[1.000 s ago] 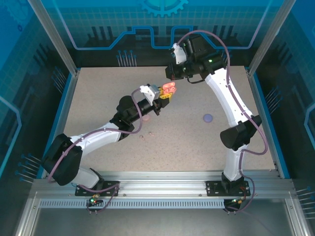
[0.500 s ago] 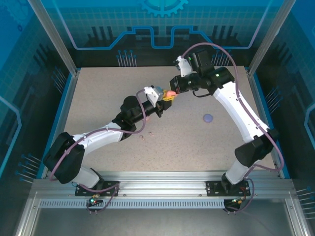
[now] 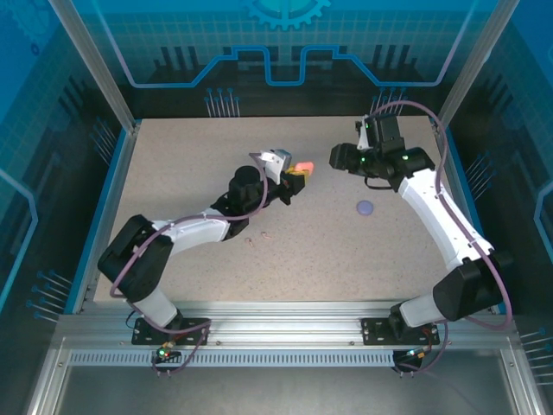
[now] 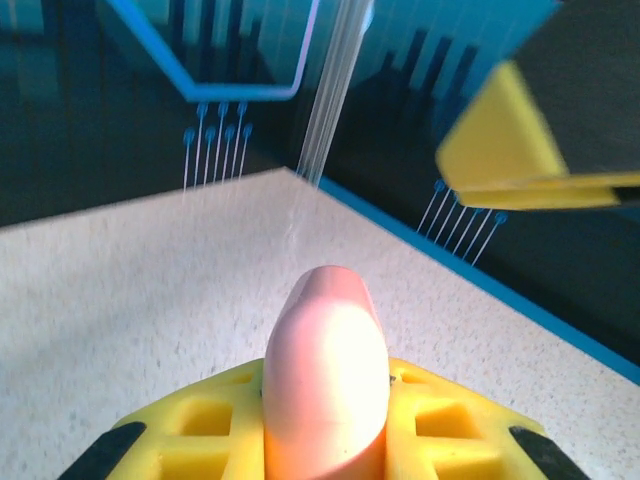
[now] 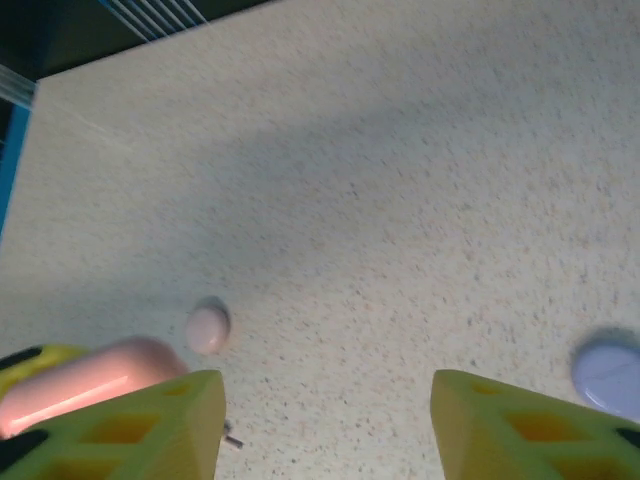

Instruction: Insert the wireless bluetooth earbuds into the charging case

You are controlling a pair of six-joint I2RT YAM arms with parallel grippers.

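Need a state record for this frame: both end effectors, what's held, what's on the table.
left end effector: shut on coral case, held above the table
right end effector: open, empty, apart from the coral case
purple case: lying on the table under the right arm, untouched
pale pink rounded item: on the table, close to the left end effector, untouched

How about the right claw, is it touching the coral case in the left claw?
Apart. The top view shows bare table between the right gripper and the coral case held by the left gripper.
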